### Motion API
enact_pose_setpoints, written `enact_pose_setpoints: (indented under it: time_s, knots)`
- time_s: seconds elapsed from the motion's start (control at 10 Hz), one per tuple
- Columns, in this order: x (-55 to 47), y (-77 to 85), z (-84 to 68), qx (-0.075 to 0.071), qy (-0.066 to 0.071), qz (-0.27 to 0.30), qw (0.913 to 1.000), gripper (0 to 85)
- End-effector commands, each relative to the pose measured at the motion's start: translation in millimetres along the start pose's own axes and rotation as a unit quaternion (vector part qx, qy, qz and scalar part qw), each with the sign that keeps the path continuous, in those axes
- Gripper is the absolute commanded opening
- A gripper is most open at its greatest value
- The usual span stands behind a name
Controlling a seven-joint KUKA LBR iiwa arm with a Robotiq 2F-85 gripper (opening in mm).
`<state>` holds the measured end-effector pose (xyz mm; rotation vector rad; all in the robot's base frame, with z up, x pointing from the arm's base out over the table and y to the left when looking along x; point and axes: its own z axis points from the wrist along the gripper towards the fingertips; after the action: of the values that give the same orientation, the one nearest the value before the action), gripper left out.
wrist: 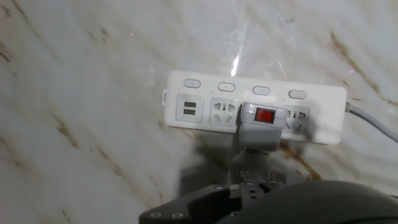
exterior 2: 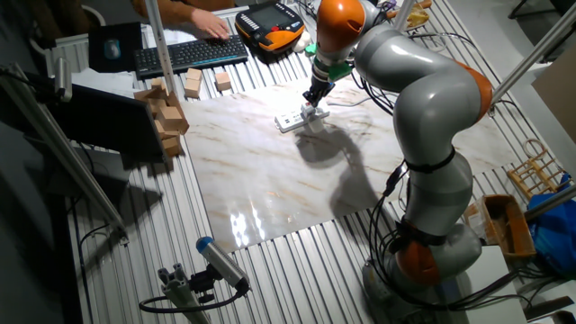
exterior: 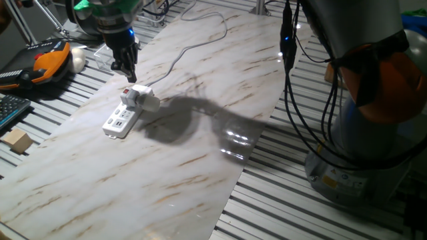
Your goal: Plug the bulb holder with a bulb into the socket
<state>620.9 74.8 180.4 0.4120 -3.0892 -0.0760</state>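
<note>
The socket (exterior: pixel 115 123) is a long white power strip lying on the marble board; it also shows in the other fixed view (exterior 2: pixel 290 120) and the hand view (wrist: pixel 199 106). The bulb holder (exterior: pixel 135 95) is white with a red spot and sits on the strip's middle, over an outlet (wrist: pixel 261 127). Its bulb (exterior: pixel 151 103) points sideways off the strip. My gripper (exterior: pixel 127 75) hangs just above the holder, apart from it or barely touching. Its fingers are dark, and they are shut together.
The strip's pale cord (exterior: pixel 193 40) runs to the board's far edge. An orange tool (exterior: pixel 50 60) and a white ball (exterior: pixel 79 60) lie at the left. A wooden block (exterior: pixel 17 141) and a keyboard (exterior 2: pixel 189 54) are off the board. The robot base (exterior 2: pixel 423 243) stands at the right.
</note>
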Motion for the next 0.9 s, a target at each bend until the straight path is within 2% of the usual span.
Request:
enact_pose_setpoints:
  time_s: [0.0, 0.2, 0.4, 0.8]
  knots:
    - [-0.7, 0.5, -0.7, 0.002, 0.001, 0.0, 1.0, 0.0]
    - [-0.3, 3.7, -2.3, 0.002, 0.007, 0.0, 1.0, 0.0]
    - [1.0, 5.6, -1.3, -0.005, 0.018, 0.003, 0.9998, 0.0]
    - [-1.8, 8.1, -0.9, -0.002, 0.013, 0.011, 0.9999, 0.0]
